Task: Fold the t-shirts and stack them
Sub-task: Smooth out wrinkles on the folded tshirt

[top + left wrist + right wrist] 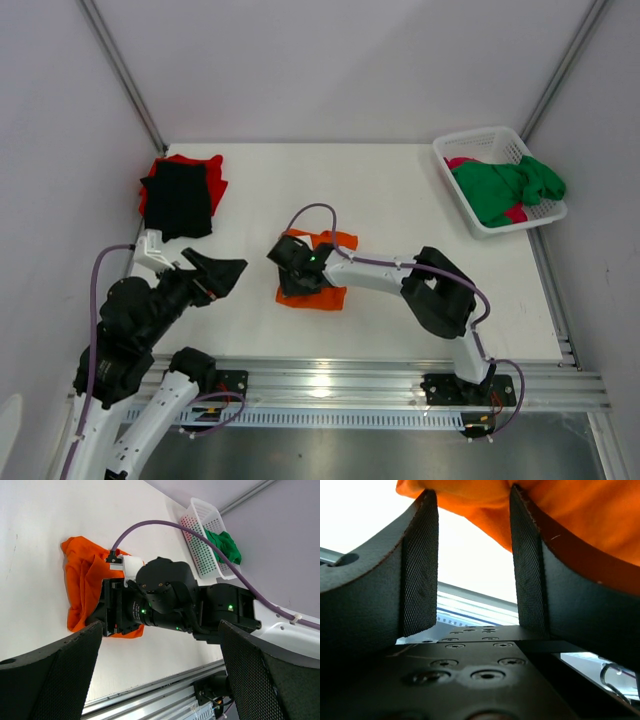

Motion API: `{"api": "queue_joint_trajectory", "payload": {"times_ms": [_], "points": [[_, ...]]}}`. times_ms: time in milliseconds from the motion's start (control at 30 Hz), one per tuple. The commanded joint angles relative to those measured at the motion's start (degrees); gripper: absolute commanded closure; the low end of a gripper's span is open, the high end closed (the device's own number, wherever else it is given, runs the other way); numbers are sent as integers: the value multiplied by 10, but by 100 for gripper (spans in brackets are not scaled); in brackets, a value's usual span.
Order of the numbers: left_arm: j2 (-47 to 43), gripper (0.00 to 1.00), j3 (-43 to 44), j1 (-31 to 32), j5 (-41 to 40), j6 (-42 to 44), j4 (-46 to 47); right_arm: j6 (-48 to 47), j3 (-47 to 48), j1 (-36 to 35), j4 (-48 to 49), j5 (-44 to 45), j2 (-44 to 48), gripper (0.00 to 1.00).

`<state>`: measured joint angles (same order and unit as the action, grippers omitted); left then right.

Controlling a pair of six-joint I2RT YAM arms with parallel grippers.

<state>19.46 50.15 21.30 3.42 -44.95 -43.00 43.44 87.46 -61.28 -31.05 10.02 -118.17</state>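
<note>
Item: orange t-shirt point(322, 298), folded into a small, rumpled rectangle and laid on the white table point(400, 200) near its middle, toward the near edge. Much of it is covered from above by the head of the right arm.

Right gripper point(474, 500): lowered onto the orange t-shirt. Its jaws are seen partway apart in the wrist view, with bare table showing between the pads lower down. Orange cloth is bunched across and between the fingertips. Whether that cloth is pinched or only pressed against cannot be told.

Left gripper point(228, 280): held above the table left of the orange t-shirt and apart from it, pointed toward it. Its jaws are spread wide and nothing is held between them.

Black t-shirt point(180, 200): folded and stacked at the far left corner of the table on a red t-shirt point(215, 175). The edges of the red one are exposed along the far and right sides.

White lattice basket point(480, 138): placed at the far right corner of the table. A crumpled green t-shirt point(505, 185) is kept inside and spills over the right rim. A magenta-pink t-shirt point(460, 162) is seen beneath it.
</note>
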Motion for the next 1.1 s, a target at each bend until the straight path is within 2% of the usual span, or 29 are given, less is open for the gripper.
{"api": "queue_joint_trajectory", "payload": {"times_ms": [0,233,367,533,667,1067], "points": [[11,1,-15,-3,18,6,18,-10,-15,3,-10,49,64,48],[29,0,-50,-3,48,-1,48,52,-84,9,-12,125,169,46],[44,1,-57,-3,65,-2,67,105,-197,26,55,118,240,44],[63,0,-55,-3,83,-2,80,150,-293,63,120,100,305,39],[74,1,-53,-3,92,-2,88,152,-338,87,152,84,310,39],[82,1,-47,-3,92,-2,93,139,-329,94,168,59,263,39]]}}
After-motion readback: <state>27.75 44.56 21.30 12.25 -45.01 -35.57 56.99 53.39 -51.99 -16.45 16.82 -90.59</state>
